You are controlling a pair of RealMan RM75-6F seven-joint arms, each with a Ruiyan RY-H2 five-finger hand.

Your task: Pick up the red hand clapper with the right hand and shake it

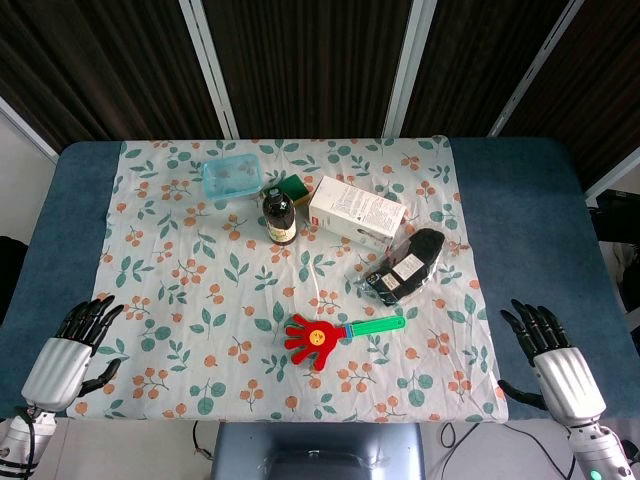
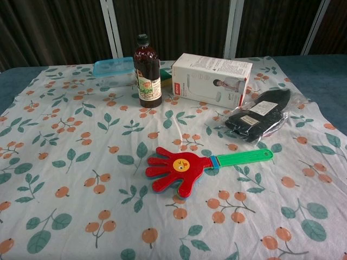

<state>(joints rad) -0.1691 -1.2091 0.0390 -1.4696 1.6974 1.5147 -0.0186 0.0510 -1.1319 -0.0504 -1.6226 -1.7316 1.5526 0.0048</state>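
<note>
The red hand clapper (image 1: 318,339) lies flat on the floral tablecloth near the front middle, its green handle (image 1: 377,326) pointing right. In the chest view the clapper (image 2: 178,168) shows a yellow face on the red palm, and its handle (image 2: 244,158) reaches toward the right. My right hand (image 1: 555,360) hovers above the table's front right corner, off the cloth, fingers spread and holding nothing. My left hand (image 1: 70,347) hovers above the front left corner, also spread and empty. Neither hand appears in the chest view.
Behind the clapper lie a black packaged item (image 1: 405,266), a white box (image 1: 355,211), a dark brown bottle (image 1: 280,214), a green sponge (image 1: 295,188) and a clear blue container (image 1: 231,178). The tablecloth (image 1: 180,290) covers most of the blue table.
</note>
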